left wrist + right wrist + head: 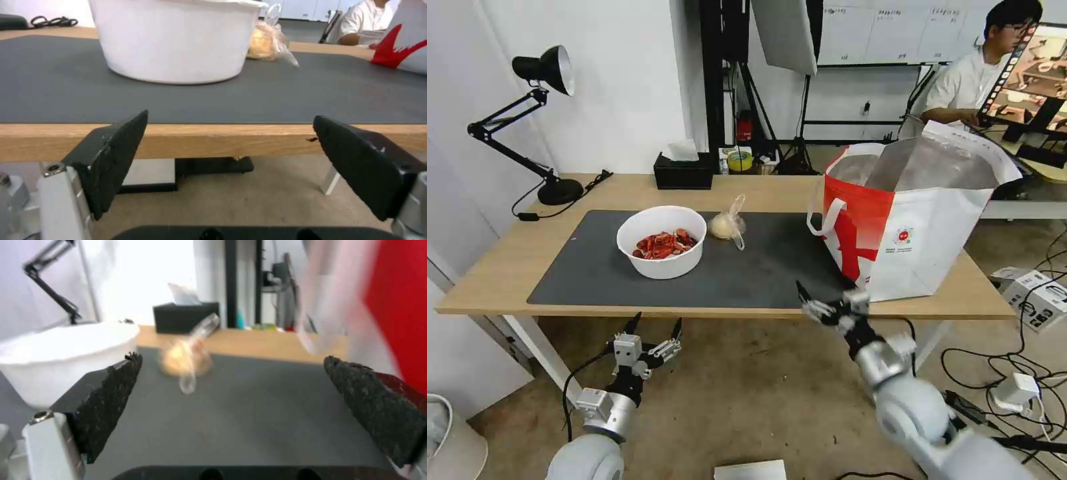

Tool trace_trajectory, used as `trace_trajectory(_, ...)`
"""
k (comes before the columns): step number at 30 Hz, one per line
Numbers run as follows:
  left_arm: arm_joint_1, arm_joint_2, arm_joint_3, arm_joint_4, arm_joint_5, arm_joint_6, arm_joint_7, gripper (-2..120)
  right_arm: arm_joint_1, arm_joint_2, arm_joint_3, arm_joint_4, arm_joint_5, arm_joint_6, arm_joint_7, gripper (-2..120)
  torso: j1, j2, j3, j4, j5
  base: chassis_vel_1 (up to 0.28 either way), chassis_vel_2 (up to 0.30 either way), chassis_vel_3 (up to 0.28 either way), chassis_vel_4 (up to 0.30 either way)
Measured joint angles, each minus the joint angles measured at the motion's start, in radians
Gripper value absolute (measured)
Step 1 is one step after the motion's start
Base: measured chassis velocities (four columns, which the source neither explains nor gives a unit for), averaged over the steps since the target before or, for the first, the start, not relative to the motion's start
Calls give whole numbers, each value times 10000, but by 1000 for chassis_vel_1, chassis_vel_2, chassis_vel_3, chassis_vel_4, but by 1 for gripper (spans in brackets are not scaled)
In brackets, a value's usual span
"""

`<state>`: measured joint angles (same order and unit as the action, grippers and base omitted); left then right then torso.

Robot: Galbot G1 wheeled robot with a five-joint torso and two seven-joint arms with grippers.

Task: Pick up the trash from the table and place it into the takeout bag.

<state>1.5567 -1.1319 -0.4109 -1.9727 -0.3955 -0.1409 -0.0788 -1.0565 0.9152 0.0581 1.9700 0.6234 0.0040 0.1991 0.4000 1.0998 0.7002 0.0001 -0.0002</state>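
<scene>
Two tools gape, released. Right tool (pixel 822 301) hovers over the counter's (pixel 514 260) front edge; the knotted bag (pixel 728 225) lies ahead on its left, beside the bowl (pixel 661 241), nearer than left tool (pixel 654 331), below the edge.

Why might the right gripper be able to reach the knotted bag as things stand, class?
Probably yes. The right gripper, open, sits over the table's front edge, and only bare mat lies between it and the knotted bag. The bowl and takeout bag stand to either side.
</scene>
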Motion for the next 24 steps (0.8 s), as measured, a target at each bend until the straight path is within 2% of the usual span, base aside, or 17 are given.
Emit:
trace_trajectory(5,5,12,-92,-1,-3,-9,1,100,1958,66,-1227,-527,753,-529,316,100,0,0,-1,0,2,0,0,0,0)
trace_trajectory(6,5,12,-92,-1,-3,-9,1,100,1958,66,-1227,-527,753,-529,316,100,0,0,-1,0,2,0,0,0,0)
trace_trajectory(9,37,5,-148,-14,-5,-8,2,100,3380,296,-2146,-1182,1302,-897,655,100,0,0,0,-1,1,0,0,0,0)
trace_trajectory(12,53,-5,-181,-15,-5,-8,2,100,3806,374,-2412,-1376,1485,-970,767,100,1,0,0,-1,3,0,0,0,0)
trace_trajectory(15,81,-13,-226,-15,-7,-4,2,100,5370,812,-3317,-2356,2046,-1195,1092,100,0,0,0,0,0,0,0,0,0)
trace_trajectory(21,80,-40,-229,-12,-10,2,2,100,6779,1559,-3984,-3708,2889,-1576,1551,100,1,0,0,0,2,0,0,0,0)
trace_trajectory(24,104,-61,-228,12,-10,4,2,100,7673,2252,-4293,-4845,3383,-2113,1852,100,1,0,0,-1,0,0,0,0,0)
